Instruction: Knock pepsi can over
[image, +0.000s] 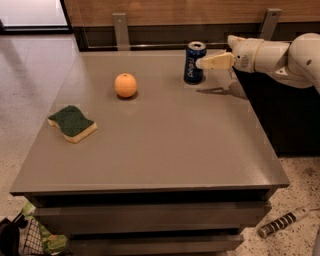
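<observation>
The can (191, 69) is standing upright near the far edge of the desk (165, 140), its long axis straight up, silver top showing. The gripper (201, 63) comes in level from the open side, away from the orange (125, 85). Its jaws are wide open. One tip sits at the can's side wall, about halfway up or a touch higher; whether it is touching or just clear of it is hard to call. That tip is passing in front of the can, on the camera's side of it, along the line the gripper points. My read: a push should tip it. Too low a contact might only slide it across the desk.
</observation>
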